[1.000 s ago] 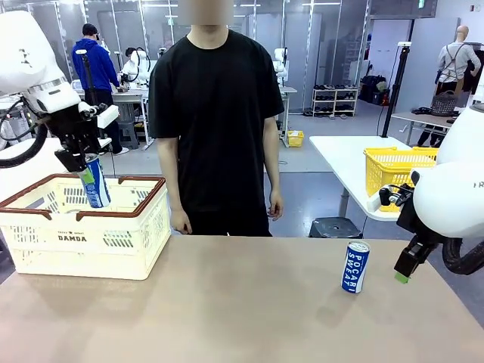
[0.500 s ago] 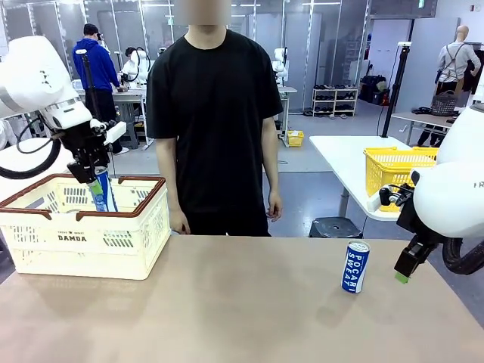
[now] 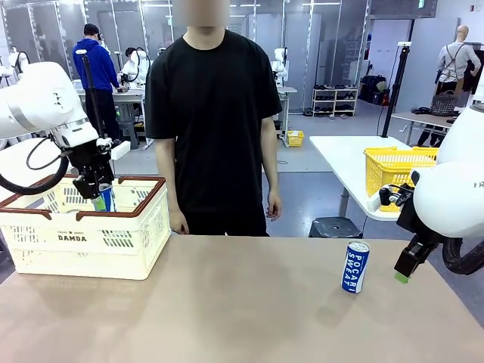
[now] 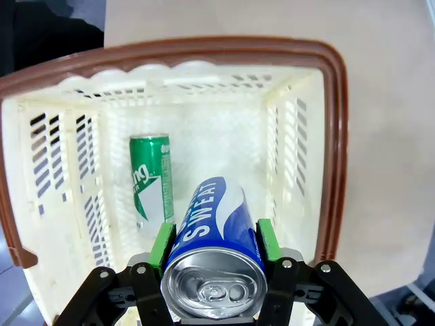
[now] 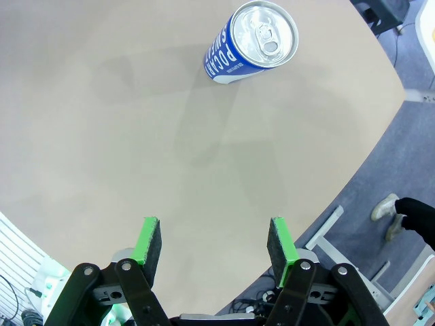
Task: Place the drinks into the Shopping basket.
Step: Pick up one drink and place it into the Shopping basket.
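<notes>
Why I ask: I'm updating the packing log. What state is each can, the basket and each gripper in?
Shopping basket: on the table, green can inside.
green can: lying on its side.
held blue can: upright, over the basket's inside.
second blue can: upright on the table, free.
left gripper: shut on held blue can.
right gripper: open, empty.

Both arms are rounded and glossy white: the left arm (image 3: 38, 94) and the right arm (image 3: 454, 193). A thick black cable (image 3: 459, 262) hangs at 6 o'clock of the right one. The left gripper (image 4: 214, 238) and right gripper (image 5: 214, 244) are black with linked bars, round screws at the joints, and green pads (image 5: 151, 246) on the jaws.
</notes>
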`<state>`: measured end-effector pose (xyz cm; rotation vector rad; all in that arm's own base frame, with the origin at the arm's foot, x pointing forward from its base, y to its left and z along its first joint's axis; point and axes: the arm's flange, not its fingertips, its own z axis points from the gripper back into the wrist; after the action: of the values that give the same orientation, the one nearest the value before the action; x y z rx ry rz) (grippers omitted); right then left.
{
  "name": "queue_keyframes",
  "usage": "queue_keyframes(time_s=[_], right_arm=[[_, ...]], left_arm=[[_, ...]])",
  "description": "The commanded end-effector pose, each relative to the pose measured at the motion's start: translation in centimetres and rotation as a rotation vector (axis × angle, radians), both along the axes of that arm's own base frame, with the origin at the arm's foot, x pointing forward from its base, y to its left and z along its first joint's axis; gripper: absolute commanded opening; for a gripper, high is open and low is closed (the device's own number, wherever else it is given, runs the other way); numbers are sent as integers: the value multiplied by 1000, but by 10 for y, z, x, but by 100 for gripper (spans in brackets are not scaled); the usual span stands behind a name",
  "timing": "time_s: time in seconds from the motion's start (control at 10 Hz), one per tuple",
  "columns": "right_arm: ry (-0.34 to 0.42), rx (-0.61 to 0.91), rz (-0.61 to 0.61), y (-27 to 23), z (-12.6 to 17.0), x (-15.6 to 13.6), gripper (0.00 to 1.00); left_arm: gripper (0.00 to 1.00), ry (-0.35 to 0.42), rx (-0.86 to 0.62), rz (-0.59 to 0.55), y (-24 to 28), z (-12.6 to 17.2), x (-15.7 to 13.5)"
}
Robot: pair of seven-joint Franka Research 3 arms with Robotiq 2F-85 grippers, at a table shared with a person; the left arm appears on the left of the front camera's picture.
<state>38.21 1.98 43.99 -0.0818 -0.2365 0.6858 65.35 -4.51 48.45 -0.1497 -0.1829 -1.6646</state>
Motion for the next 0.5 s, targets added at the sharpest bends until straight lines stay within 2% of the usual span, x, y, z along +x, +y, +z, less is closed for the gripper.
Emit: queue_keyframes(time_s=[0.0, 0.4], right_arm=[[0, 4, -3, -1, 0, -1, 79], [0, 4, -3, -1, 0, -1, 79]], left_arm=[[58, 31, 42, 11, 12, 5, 10], [58, 65, 31, 72, 34, -17, 20]])
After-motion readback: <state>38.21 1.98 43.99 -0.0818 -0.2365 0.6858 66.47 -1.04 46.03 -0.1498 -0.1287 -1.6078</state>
